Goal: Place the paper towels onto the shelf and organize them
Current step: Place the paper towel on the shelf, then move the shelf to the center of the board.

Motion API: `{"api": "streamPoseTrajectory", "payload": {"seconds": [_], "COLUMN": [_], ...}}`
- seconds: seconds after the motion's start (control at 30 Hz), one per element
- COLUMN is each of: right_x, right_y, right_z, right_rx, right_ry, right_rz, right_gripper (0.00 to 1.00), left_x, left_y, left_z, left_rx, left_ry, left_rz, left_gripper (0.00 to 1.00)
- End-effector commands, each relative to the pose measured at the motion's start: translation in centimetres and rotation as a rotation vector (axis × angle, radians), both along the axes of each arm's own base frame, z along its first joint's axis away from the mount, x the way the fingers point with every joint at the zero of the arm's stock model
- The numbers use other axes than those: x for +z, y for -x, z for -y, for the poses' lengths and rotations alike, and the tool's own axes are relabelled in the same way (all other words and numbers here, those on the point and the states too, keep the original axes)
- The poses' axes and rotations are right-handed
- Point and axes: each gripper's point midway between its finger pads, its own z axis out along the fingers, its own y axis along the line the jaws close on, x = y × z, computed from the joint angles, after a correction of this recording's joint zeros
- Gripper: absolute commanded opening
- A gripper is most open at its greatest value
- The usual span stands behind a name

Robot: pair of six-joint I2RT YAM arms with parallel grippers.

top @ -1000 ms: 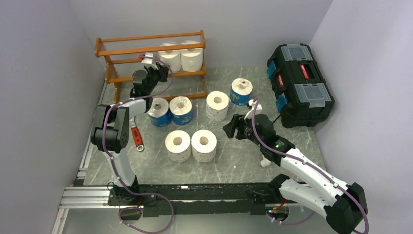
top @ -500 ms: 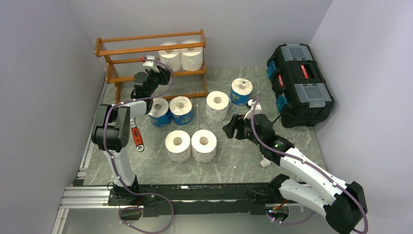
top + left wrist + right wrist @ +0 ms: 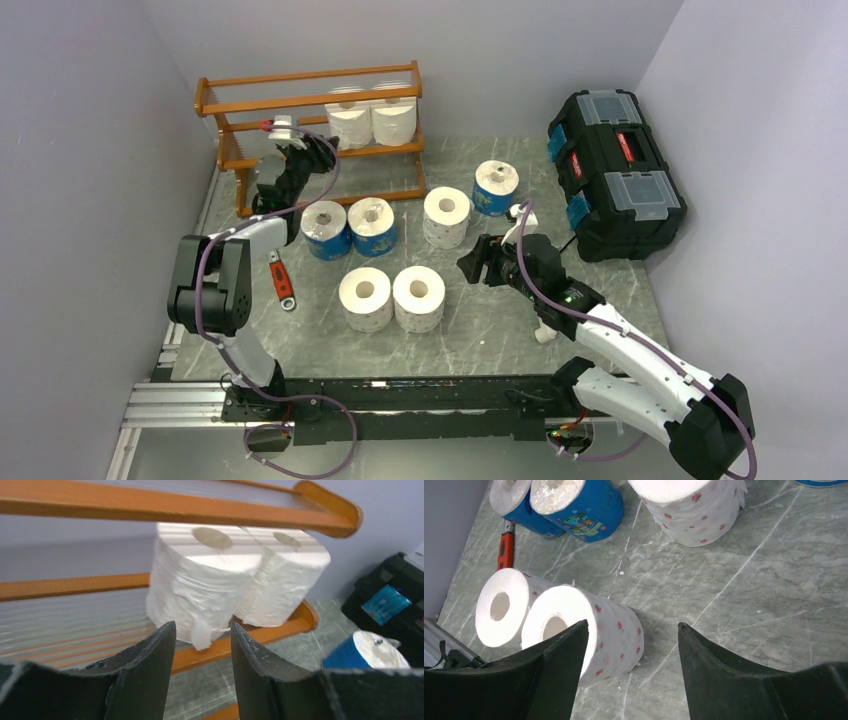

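Note:
The orange-brown shelf (image 3: 310,100) stands at the back left, with two white paper towels (image 3: 350,122) (image 3: 394,120) upright on its middle tier. My left gripper (image 3: 320,152) is open and empty in front of that tier, short of the rolls (image 3: 200,580). On the table stand three blue-wrapped rolls (image 3: 325,228) (image 3: 372,225) (image 3: 496,187) and three white ones (image 3: 446,215) (image 3: 365,297) (image 3: 418,297). My right gripper (image 3: 476,265) is open and empty above the table, just right of the nearest white roll (image 3: 589,630).
A black toolbox (image 3: 612,170) sits at the right edge. A red-handled tool (image 3: 282,283) lies on the table beside the left arm. Grey walls close in the left, back and right sides.
My left gripper has drawn back to the left, away from the two rolls on the shelf. The right arm has not moved.

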Motion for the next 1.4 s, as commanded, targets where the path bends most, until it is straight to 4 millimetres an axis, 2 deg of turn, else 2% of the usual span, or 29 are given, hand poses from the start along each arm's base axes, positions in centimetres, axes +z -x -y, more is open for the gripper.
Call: {"api": "streamPoseTrajectory", "payload": {"seconds": [0.0,0.13,0.33,0.53,0.6,0.67,0.7,0.73,0.77,0.93,1.13,1.2,1.3,1.37], "right_x": [2.2,2.3,1.9,1.2,1.0,0.8,0.7,0.5,0.4,0.8,1.2,1.1,1.5,1.9], "right_y": [-0.4,-0.4,-0.7,-1.6,-1.7,-1.8,-1.8,-1.9,-2.0,-2.4,-2.9,-3.1,-3.5,-3.8], "right_z": [-0.3,-0.1,0.4,1.6,2.2,2.7,2.9,3.1,3.2,3.8,4.4,4.7,5.1,5.4], "right_rx": [0.004,-0.002,-0.027,-0.124,-0.166,-0.195,-0.214,-0.235,-0.251,-0.303,-0.364,-0.384,-0.404,-0.413], "right_ry": [-0.038,-0.041,-0.021,0.012,0.031,0.041,0.039,0.04,0.035,0.011,-0.013,-0.004,0.008,0.031], "right_rz": [0.072,0.078,0.082,0.048,0.025,0.003,-0.006,-0.017,-0.025,-0.013,-0.004,-0.004,0.013,0.03], "right_gripper": [0.68,0.68,0.7,0.72,0.77,0.84,0.88,0.92,0.95,0.99,1.0,1.0,1.0,0.99], "left_x": [2.8,2.3,1.5,-0.8,-1.6,-2.9,-3.1,-3.4,-3.6,-3.2,0.1,0.7,0.6,-0.3], "left_y": [0.2,0.5,2.7,6.6,8.2,10.4,11.4,12.3,13.2,16.8,20.2,21.2,22.4,23.2], "left_z": [-3.0,-4.5,-6.2,-8.2,-9.1,-10.1,-10.4,-10.5,-10.6,-10.2,-10.2,-9.6,-8.1,-7.1], "left_rx": [0.08,0.135,0.242,0.417,0.478,0.562,0.59,0.609,0.623,0.615,0.572,0.542,0.479,0.43], "left_ry": [0.125,0.203,0.23,0.194,0.175,0.166,0.161,0.155,0.152,0.163,0.083,0.034,-0.045,-0.088], "left_rz": [0.019,-0.064,-0.185,-0.406,-0.491,-0.599,-0.638,-0.672,-0.706,-0.792,-0.641,-0.624,-0.654,-0.703], "left_gripper": [0.5,0.56,0.63,0.67,0.7,0.78,0.8,0.96,0.99,1.0,0.99,0.99,0.99,0.99]}}
